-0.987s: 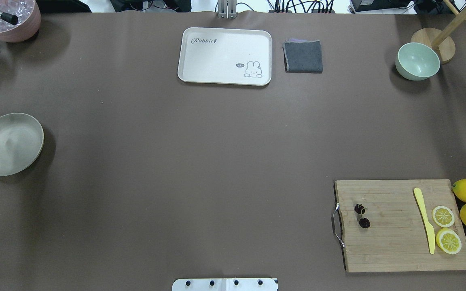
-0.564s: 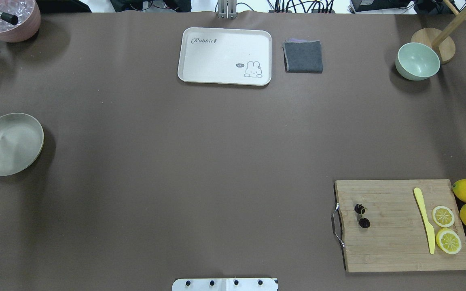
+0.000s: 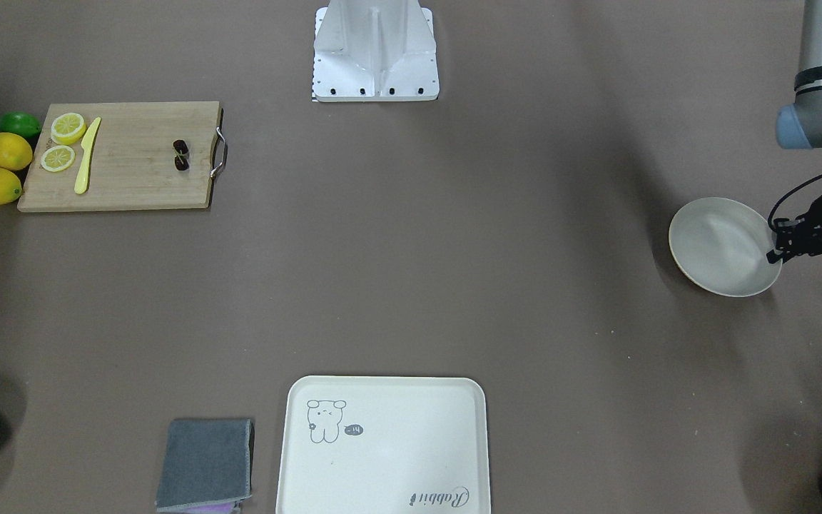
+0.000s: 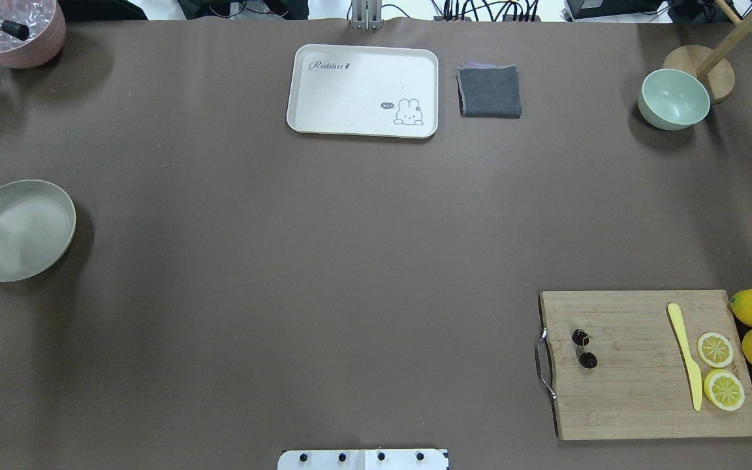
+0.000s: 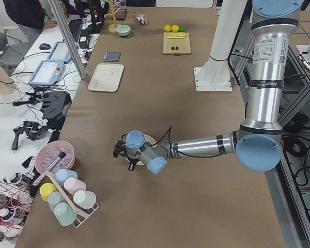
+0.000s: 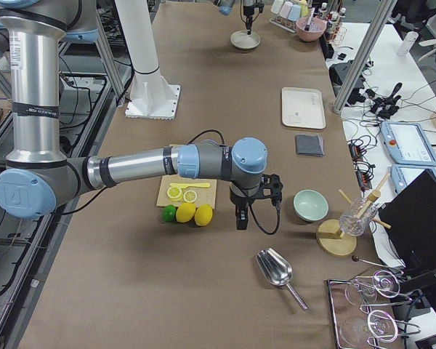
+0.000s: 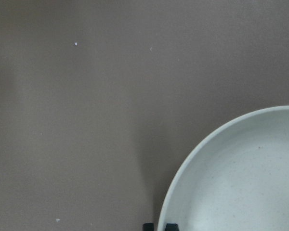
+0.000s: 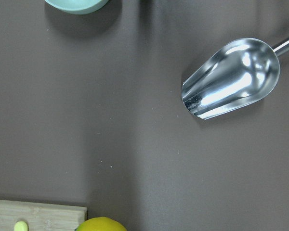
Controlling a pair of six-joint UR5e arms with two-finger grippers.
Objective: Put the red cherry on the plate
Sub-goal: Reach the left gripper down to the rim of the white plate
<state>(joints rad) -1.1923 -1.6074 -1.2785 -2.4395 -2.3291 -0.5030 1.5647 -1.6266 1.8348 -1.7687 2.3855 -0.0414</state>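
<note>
We log this as a robotics lab: a pedestal-mounted arm (image 5: 263, 77) over a brown-covered table (image 5: 160, 103), an aluminium frame post (image 5: 67, 36), and at the frame's left a bench (image 5: 5, 93) with tablets (image 5: 44, 78) and cables (image 5: 26, 94).

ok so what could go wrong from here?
1. The left gripper seems clamped on the rim of the round cream-white plate; dragging could tilt it.
2. The tiny dark maroon cherry pair lies across the table on the bamboo cutting board: easy to miss or roll.
3. The right gripper hangs beyond the yellow lemons; it might knock them.
</note>
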